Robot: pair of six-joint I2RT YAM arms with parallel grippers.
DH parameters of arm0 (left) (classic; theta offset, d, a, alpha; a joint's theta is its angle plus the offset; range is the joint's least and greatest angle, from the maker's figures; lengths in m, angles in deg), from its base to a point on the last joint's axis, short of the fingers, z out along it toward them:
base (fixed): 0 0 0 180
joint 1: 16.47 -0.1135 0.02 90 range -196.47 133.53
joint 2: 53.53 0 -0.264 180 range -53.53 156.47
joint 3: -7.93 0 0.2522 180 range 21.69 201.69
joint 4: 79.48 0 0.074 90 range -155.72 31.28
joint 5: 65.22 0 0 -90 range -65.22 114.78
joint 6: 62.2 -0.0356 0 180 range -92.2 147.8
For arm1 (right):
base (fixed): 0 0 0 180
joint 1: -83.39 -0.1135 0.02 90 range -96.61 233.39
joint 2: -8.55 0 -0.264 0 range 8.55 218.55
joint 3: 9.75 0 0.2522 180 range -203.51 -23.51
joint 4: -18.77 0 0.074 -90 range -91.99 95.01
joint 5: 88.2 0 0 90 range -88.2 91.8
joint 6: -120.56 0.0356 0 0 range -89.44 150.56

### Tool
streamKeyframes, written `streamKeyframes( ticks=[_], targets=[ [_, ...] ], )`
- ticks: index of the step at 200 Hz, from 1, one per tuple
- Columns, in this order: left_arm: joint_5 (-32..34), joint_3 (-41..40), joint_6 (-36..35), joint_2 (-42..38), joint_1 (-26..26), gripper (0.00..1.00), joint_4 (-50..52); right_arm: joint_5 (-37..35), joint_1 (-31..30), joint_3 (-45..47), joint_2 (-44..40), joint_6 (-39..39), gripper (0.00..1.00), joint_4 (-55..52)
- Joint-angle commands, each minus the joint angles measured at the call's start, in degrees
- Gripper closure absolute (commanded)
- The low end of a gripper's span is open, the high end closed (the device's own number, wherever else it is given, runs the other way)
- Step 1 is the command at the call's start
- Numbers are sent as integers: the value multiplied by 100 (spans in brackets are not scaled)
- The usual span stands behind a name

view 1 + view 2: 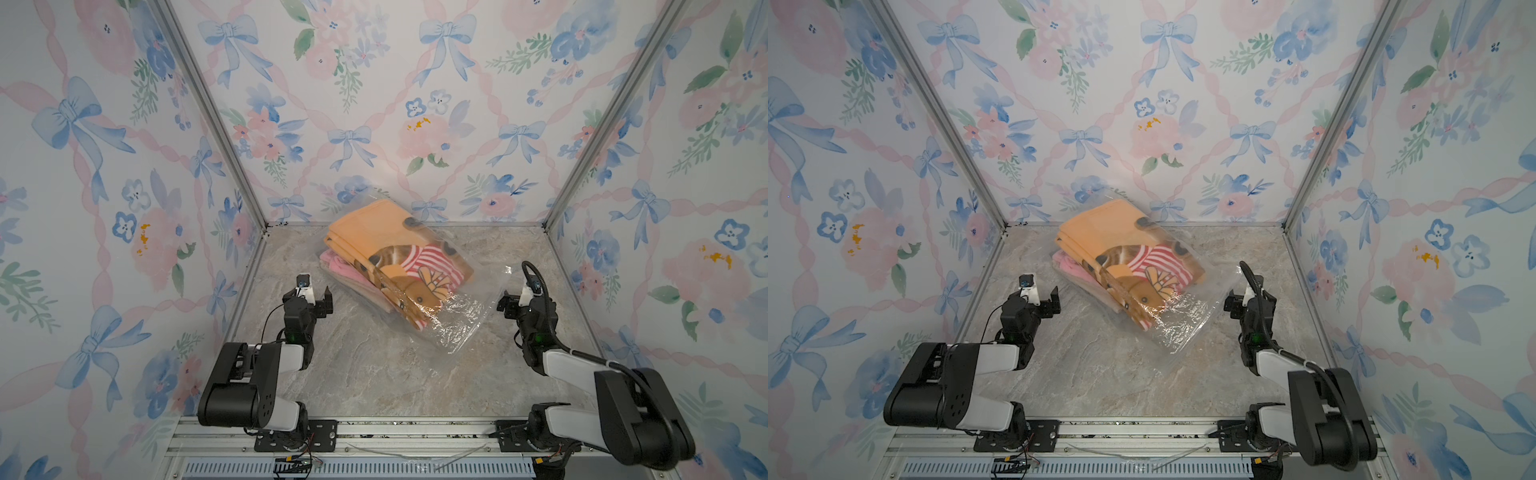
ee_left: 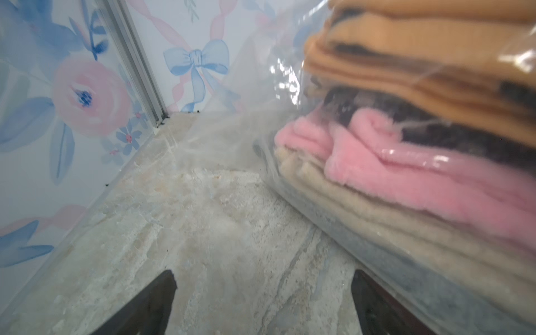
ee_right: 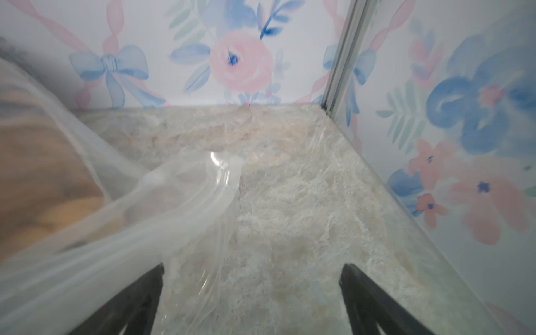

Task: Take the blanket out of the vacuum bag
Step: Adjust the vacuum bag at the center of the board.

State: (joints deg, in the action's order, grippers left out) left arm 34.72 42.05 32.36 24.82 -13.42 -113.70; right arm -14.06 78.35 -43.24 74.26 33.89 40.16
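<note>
Along the left wall [image 1: 124, 208] a strip of bare counter [image 1: 291, 395] runs back to the corner. My left jaws hang over it, spread wide with nothing between them. Just beside them lies the vacuum bag [image 1: 457, 324], on the middle of the counter toward the back wall [image 1: 415, 124]. Its long axis runs on a diagonal. The stuffed end sits back and left, almost at the back wall, and the flat, empty film points forward and right. Inside, an orange printed blanket [image 1: 374, 232] tops a pink blanket [image 2: 420, 179] and a beige blanket [image 2: 362, 214]. Open counter lies in front of the bag, between my arms. My right jaws, spread and empty, stand at the bag's raised right-hand edge; I cannot tell whether the film touches them. Beyond them, bare counter reaches the right wall [image 1: 685, 208].
</note>
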Motion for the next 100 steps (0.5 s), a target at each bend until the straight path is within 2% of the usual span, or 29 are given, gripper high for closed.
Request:
streamKeyframes(
  ticks=[1,10,30,52,63,76,89,100],
  targets=[
    [987,1011,1206,-591,-59,7,2002,-624,-7,-797,-1077,992,4,-2907],
    [670,1485,1632,-560,-106,10,2715,-458,10,-1033,-1400,1464,4,-3768],
    [-434,2750,2057,-302,62,15,4234,514,35,-1400,-1707,2204,4,-4934],
    [-1611,3753,1971,-197,389,14,5143,1494,58,-1774,-1672,2676,4,-5621],
    [-1840,4193,1907,-109,408,12,5529,2074,74,-1836,-1557,2859,4,-5607],
    [-1709,4767,1732,62,368,11,6064,2810,66,-1784,-1353,3183,4,-5335],
    [-1521,5210,1654,287,222,11,6396,3159,-43,-1706,-1168,3560,4,-5053],
    [-1767,5540,1714,567,-51,10,6567,3168,-199,-1662,-1090,3652,4,-4932]
  ],
)
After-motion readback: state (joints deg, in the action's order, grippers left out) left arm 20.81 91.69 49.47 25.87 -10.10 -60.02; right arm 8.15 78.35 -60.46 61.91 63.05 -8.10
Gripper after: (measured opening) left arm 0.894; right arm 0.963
